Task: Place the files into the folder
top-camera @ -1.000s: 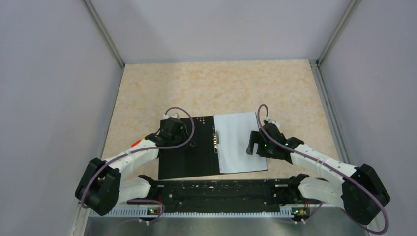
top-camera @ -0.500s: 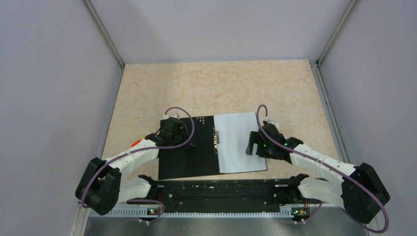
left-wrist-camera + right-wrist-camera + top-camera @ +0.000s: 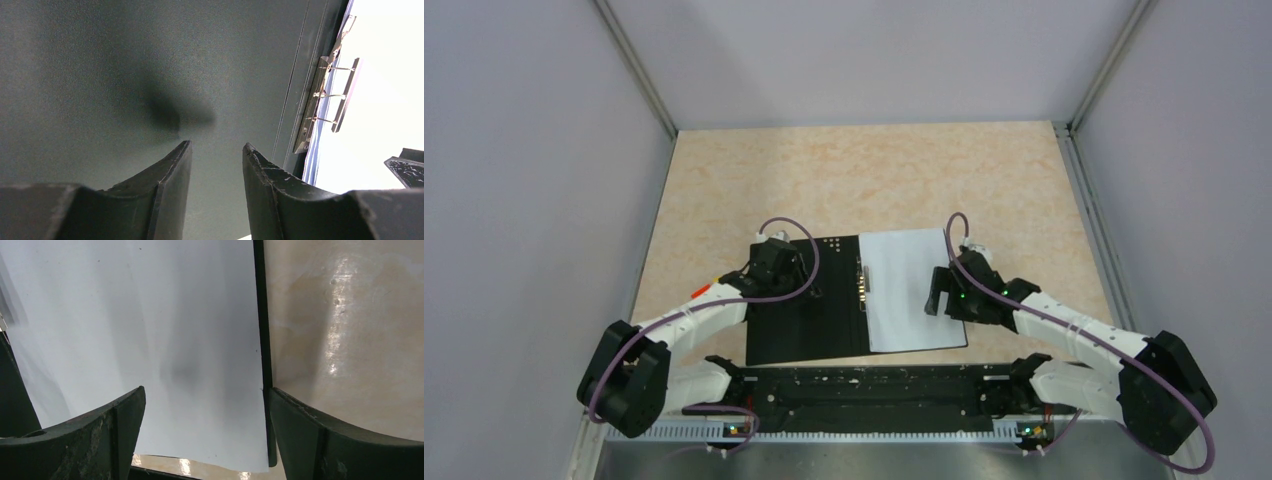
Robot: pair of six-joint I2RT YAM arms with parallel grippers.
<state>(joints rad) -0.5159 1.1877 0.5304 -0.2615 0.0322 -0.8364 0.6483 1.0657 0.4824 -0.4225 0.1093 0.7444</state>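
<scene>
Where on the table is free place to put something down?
The far half of the table, between the folder and the back wall, is bare. Narrow strips flank the folder. Near the arm bases it is crowded.

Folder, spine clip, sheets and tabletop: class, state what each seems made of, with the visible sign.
Folder: matte black inner face, probably plastic or coated board; no gloss. Spine clip: shiny silver wire and plate, metal. Sheets: thin white paper, gently rippled. Tabletop: glossy beige marble-pattern surface, likely laminate; reflections show.
</scene>
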